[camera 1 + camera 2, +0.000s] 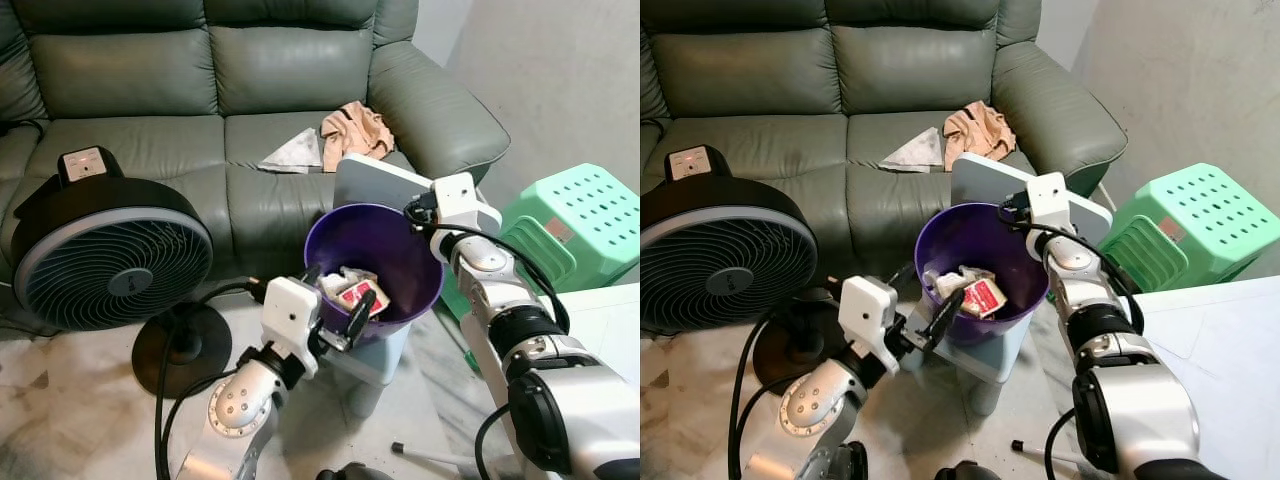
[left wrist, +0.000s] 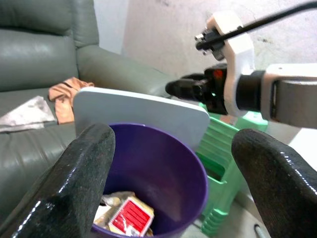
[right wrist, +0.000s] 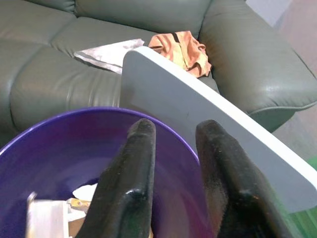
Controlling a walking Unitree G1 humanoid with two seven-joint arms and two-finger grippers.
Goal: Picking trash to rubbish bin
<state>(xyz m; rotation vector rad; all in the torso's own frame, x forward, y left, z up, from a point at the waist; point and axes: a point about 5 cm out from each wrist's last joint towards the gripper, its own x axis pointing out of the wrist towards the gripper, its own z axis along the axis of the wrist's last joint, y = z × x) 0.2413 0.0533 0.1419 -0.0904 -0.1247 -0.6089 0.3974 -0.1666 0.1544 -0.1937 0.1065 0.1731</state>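
— Left gripper (image 1: 338, 310), where are you?

— At the purple bin's (image 1: 420, 290) 7 o'clock rim, my fingers spread wide and empty, poised over the trash (image 1: 352, 292) lying inside, a red-and-white packet among it.

— And the right gripper (image 1: 1012, 212)?

— At 1 o'clock, nearly closed beside the grey chair's backrest. Whether it grips, I can't tell.
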